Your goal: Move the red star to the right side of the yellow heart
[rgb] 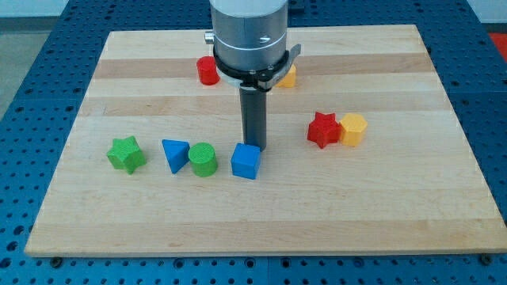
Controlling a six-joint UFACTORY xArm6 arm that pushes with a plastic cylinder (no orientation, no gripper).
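Note:
The red star lies right of the board's middle, touching a yellow hexagonal block on its right. A yellow block, partly hidden behind the arm's body so that its shape is unclear, lies near the view's top. My tip stands at the board's middle, right behind the top right corner of a blue cube, touching or nearly touching it. The tip is well to the left of the red star and below the yellow block near the top.
A red cylinder lies at the top left of the arm. A green star, a blue triangle and a green cylinder form a row left of the blue cube. The wooden board sits on a blue perforated table.

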